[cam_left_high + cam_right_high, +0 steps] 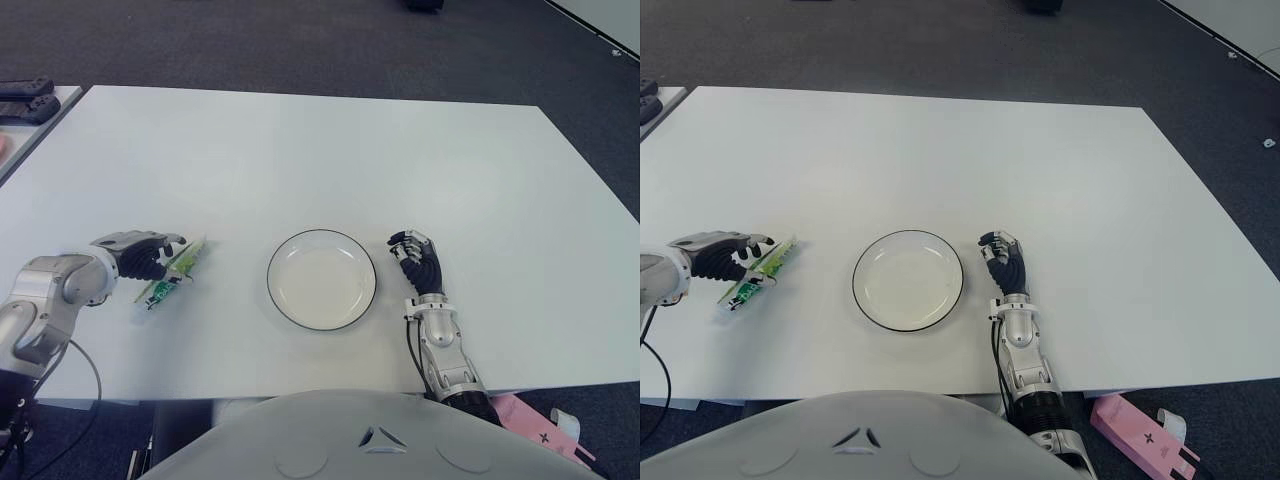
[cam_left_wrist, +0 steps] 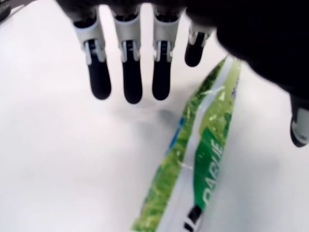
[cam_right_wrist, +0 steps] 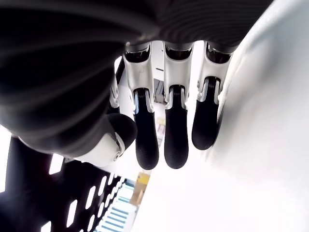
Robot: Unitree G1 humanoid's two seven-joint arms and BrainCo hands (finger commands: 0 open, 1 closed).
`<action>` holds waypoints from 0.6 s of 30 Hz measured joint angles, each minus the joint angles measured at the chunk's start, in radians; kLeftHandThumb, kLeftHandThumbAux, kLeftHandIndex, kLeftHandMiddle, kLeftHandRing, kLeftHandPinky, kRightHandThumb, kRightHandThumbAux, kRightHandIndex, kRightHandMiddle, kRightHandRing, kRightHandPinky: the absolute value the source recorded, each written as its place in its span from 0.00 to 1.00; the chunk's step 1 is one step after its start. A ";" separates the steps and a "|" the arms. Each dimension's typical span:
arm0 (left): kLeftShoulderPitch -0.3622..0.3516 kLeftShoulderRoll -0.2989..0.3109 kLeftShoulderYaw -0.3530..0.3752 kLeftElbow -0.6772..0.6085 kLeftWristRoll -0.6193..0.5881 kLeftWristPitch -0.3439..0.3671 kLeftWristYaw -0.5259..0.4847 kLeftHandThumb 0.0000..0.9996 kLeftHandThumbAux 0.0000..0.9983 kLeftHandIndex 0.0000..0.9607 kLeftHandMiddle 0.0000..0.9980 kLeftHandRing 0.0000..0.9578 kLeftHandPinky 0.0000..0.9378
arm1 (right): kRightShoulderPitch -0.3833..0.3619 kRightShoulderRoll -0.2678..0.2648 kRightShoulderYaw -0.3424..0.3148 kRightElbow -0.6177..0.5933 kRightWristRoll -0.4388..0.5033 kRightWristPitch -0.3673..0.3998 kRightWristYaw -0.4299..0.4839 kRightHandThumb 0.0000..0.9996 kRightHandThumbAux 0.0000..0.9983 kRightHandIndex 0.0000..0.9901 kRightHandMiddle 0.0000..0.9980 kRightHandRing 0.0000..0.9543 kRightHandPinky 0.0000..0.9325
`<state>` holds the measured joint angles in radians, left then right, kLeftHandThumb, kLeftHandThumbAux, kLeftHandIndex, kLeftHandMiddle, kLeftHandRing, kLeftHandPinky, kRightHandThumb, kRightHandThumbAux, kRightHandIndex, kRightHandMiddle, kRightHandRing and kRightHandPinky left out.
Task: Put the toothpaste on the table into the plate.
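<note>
The toothpaste (image 1: pixel 173 273), a flat green and white tube, lay on the white table (image 1: pixel 330 150) left of the plate (image 1: pixel 321 279) and a little apart from it, its long axis running from near-left to far-right. It looked light and soft-walled, likely to dent or flex under a hard squeeze, and its glossy skin could slide between smooth fingertips. A hold across the width near the middle of its length seemed the safest choice, since an end grip would probably let it droop or twist.

The left hand (image 1: pixel 140 255) was directly over the tube with fingers (image 2: pixel 132 72) spread and extended, gripping nothing; in the left wrist view the tube lay between the four fingers and the thumb, though whether any fingertip touched it could not be told.

The plate was empty. The right hand (image 1: pixel 417 258) showed just right of it, fingers loosely curled around nothing.
</note>
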<state>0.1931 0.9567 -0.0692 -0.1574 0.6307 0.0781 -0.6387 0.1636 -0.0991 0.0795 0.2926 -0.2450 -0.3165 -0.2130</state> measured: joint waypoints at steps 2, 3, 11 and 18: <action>0.000 -0.001 -0.017 -0.013 0.009 0.014 -0.017 0.03 0.42 0.13 0.22 0.25 0.39 | 0.003 0.000 0.000 -0.005 -0.001 0.000 0.000 0.70 0.74 0.43 0.49 0.51 0.53; 0.000 -0.002 -0.027 -0.018 0.019 0.021 -0.020 0.03 0.42 0.13 0.22 0.25 0.40 | 0.005 0.000 0.000 -0.007 -0.002 0.000 0.000 0.70 0.74 0.43 0.49 0.52 0.53; -0.011 -0.009 -0.069 -0.021 0.063 0.036 -0.012 0.03 0.39 0.16 0.24 0.24 0.42 | 0.021 0.001 0.002 -0.021 -0.004 0.003 -0.001 0.70 0.74 0.43 0.50 0.53 0.54; -0.001 -0.030 -0.094 -0.020 0.118 0.042 0.040 0.03 0.36 0.16 0.30 0.33 0.44 | 0.030 0.000 0.002 -0.027 -0.004 0.003 -0.001 0.70 0.74 0.43 0.51 0.53 0.54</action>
<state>0.1926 0.9266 -0.1635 -0.1774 0.7485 0.1201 -0.5985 0.1937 -0.0988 0.0819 0.2651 -0.2486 -0.3135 -0.2144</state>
